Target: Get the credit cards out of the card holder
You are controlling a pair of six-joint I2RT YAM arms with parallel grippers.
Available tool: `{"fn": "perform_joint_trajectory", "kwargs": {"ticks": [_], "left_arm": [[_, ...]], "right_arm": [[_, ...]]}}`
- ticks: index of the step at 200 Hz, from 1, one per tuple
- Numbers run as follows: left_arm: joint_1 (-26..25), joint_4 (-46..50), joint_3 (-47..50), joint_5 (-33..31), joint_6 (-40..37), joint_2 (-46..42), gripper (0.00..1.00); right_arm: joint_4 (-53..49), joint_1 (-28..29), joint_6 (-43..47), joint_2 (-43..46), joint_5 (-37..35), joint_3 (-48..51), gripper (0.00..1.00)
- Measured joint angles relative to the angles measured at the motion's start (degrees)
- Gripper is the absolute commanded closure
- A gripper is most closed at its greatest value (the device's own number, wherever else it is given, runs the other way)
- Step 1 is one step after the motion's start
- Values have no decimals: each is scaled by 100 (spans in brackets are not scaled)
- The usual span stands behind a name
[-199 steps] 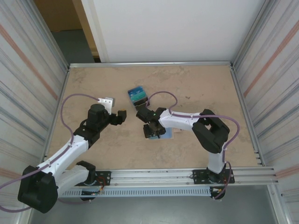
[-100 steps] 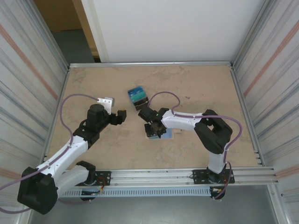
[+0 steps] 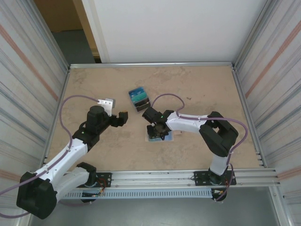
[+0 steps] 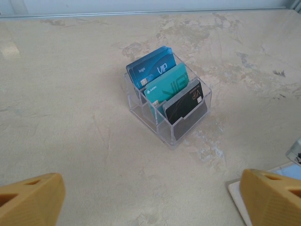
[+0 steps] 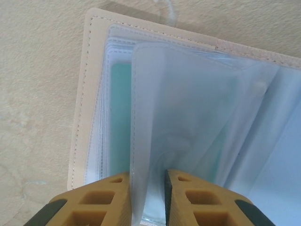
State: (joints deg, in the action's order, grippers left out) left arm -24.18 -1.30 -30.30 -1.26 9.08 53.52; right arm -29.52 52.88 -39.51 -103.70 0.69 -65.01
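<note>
The beige card holder (image 5: 83, 94) lies open on the table, its pale blue plastic sleeves fanned up. A teal credit card (image 5: 120, 108) shows through one sleeve. My right gripper (image 5: 146, 197) is part open around a standing sleeve (image 5: 155, 117), with a narrow gap left between the fingers. From above, the right gripper (image 3: 157, 132) covers most of the card holder (image 3: 172, 137). My left gripper (image 3: 123, 117) hovers open to the left, nothing between its fingers (image 4: 29, 197). A corner of the card holder (image 4: 236, 194) shows by the left gripper's right finger.
A clear plastic box (image 4: 188, 123) holds upright blue, teal and dark cards (image 4: 149, 71); from above that box (image 3: 139, 99) stands just beyond both grippers. A small camera sits on the left wrist. Metal walls ring the table.
The right gripper has turned slightly over the card holder. The left arm has barely moved.
</note>
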Motion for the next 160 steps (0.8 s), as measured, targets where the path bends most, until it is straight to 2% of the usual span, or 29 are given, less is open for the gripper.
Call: {"fn": "perform_joint_trajectory", "kwargs": {"ticks": [34,65,83,109,160], "left_arm": [[-339,-2,-13,-348,-15,-39,1],[-479,-11,-103,-542,-26,-15,1],[-483,-31,-177,-619,-26,46,1],[-483,-37,-205,-702,-24,68,1],[-483,-31,-214,-793,-26,70,1]], "right_arm": [[-70,210,94,-9,48,-42,76],[-315,295,114,-13,-127,-229,62],[-520,306,118,-13,-372,-354,59],[-789,343,118,-13,-704,-509,59],[-1110,354,116,-17,-953,-603,67]]}}
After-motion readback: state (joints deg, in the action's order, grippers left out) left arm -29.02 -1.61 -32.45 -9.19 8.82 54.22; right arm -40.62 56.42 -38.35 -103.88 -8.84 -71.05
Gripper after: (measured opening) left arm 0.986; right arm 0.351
